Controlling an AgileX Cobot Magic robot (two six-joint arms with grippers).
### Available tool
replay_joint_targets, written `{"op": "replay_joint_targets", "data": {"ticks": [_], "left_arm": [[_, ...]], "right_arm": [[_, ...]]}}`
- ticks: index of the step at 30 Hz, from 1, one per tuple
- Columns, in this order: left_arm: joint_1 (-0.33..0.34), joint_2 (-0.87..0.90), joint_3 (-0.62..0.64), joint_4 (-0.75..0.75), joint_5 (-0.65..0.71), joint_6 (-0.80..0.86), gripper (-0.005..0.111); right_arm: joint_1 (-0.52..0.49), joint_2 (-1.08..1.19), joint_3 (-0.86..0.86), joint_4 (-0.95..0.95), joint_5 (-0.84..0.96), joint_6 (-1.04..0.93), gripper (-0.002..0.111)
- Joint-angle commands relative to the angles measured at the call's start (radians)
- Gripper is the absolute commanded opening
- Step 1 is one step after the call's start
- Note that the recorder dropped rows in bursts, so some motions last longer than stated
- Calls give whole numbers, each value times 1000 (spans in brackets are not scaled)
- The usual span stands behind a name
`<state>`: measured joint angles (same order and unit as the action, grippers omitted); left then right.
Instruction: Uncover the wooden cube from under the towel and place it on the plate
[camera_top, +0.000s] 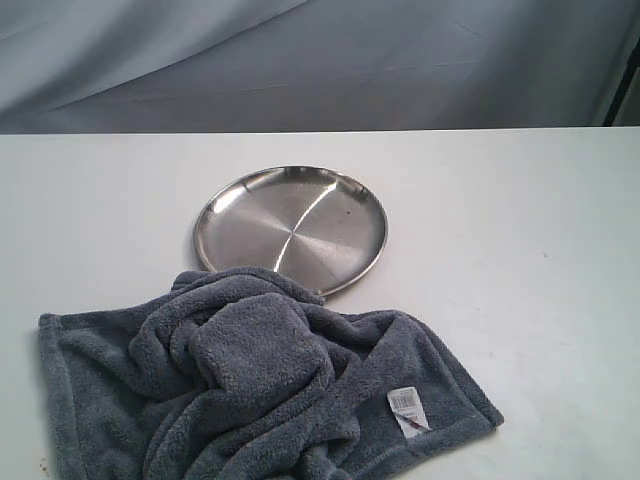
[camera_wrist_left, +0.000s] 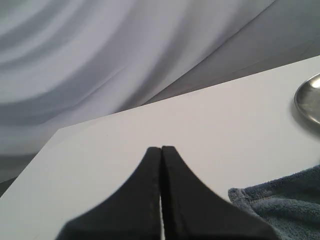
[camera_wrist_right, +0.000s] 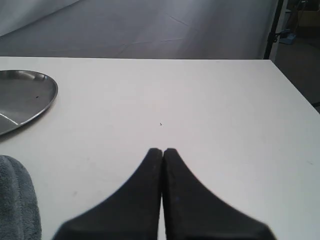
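Observation:
A fluffy blue-grey towel (camera_top: 250, 385) lies bunched at the front of the white table, with a blocky hump (camera_top: 255, 350) in its middle. The wooden cube is hidden. A small white barcode tag (camera_top: 405, 410) shows near the towel's right corner. Just behind the towel sits the round steel plate (camera_top: 290, 228), with nothing on it. Neither arm appears in the exterior view. My left gripper (camera_wrist_left: 161, 149) is shut and holds nothing, with the towel's edge (camera_wrist_left: 285, 205) and the plate's rim (camera_wrist_left: 307, 100) off to one side. My right gripper (camera_wrist_right: 162, 150) is shut over bare table, away from the plate (camera_wrist_right: 22, 97).
Grey cloth (camera_top: 320, 60) hangs as a backdrop behind the white table (camera_top: 520, 250). The table's far right edge and a dark stand (camera_wrist_right: 275, 30) show in the right wrist view.

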<state>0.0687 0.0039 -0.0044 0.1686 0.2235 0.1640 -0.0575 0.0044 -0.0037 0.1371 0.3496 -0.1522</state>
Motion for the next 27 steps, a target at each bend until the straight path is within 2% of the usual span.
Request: {"op": "replay_joint_targets", "data": {"ticks": [1,14,21,25,27], "left_arm": [[2,-4,4,-1,-10,-3,0],[2,-4,4,0,-10,-1,0],[2,-4,4,191,-84,9,0],[2,-4,4,184,-95,4,0],[2,-4,4,54,-95,-79,0]], "right_arm": [[-2,-4,4,7,0,3,0],[-2,-4,4,7,0,3,0],[-2,-4,4,7,0,3,0],[-2,-4,4,7,0,3,0],[-2,-4,4,7,0,3,0]]}}
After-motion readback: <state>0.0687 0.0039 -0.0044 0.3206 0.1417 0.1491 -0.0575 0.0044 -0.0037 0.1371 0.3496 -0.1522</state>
